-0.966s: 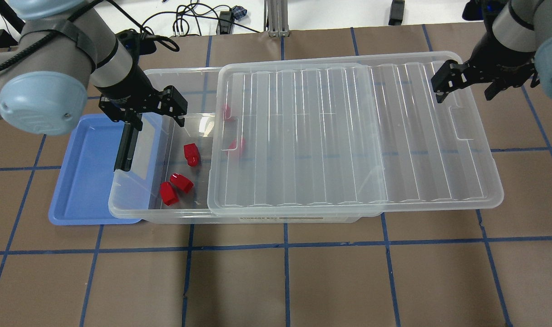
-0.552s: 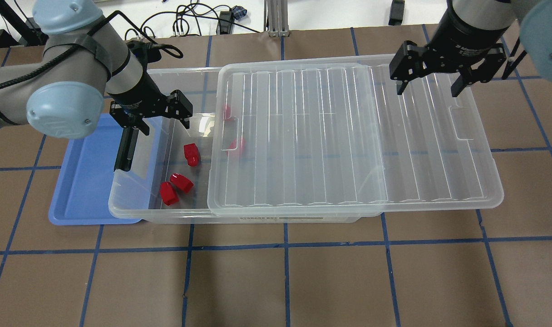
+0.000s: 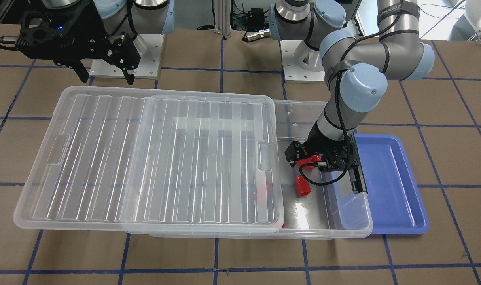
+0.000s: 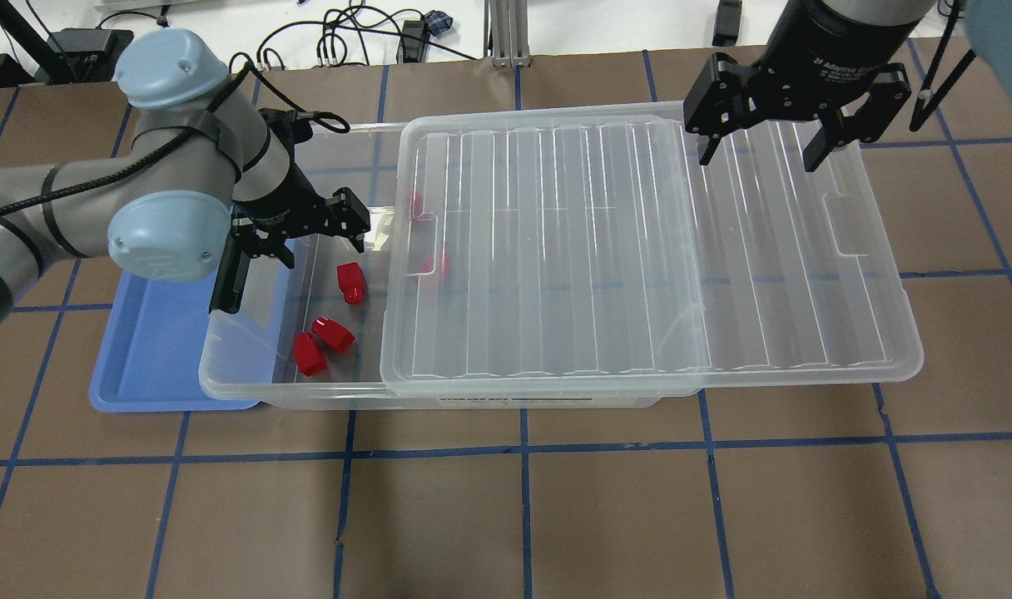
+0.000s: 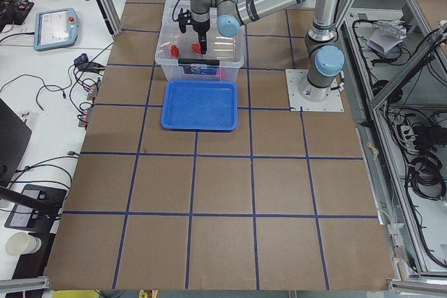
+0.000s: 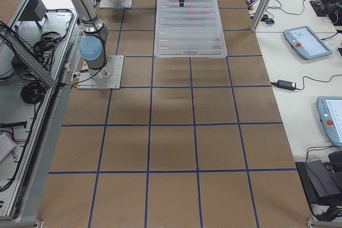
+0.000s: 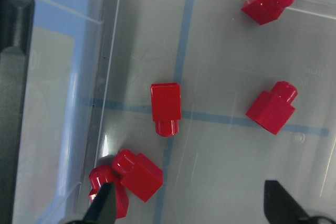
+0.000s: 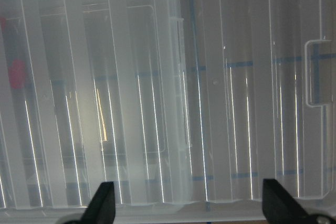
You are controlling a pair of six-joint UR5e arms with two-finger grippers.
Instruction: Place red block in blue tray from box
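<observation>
From overhead, nothing is done yet: the blue tray (image 4: 152,349) lies bare on the desk (image 4: 506,516), and the red block (image 4: 352,281) sits among others in the uncovered end of the box (image 4: 240,387), the lid (image 4: 639,249) covering the rest. The left hand (image 4: 324,252) hangs wide open above that block; the right hand (image 4: 757,160), also spread, hovers over the lid. The left wrist camera frames the block between the fingertips (image 7: 107,205), probably not yet at its level. Grasp, lift and carry remain.
</observation>
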